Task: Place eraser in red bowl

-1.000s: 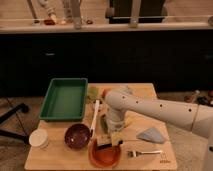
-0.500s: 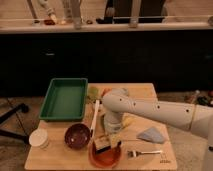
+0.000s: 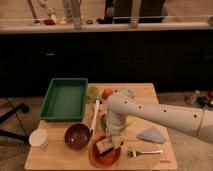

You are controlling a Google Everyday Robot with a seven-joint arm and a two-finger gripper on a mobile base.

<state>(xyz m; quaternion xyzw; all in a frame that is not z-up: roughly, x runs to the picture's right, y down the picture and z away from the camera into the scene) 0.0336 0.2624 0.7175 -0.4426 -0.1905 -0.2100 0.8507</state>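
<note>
The white arm (image 3: 150, 111) reaches in from the right and bends down over the wooden table (image 3: 145, 92). Its gripper (image 3: 113, 141) hangs low over the red bowl (image 3: 95, 156) at the table's front edge. The eraser (image 3: 104, 146), dark with a pale face, sits inside the bowl, just beside and slightly left of the gripper; whether they touch is unclear, and the gripper's own state cannot be told. A maroon bowl (image 3: 77, 136) stands just left of the red one, with a green tray (image 3: 65, 98) behind it, a white cup (image 3: 38, 138) at far left, a grey-blue cloth (image 3: 151, 134) and a fork (image 3: 145, 152) to the right.
</note>
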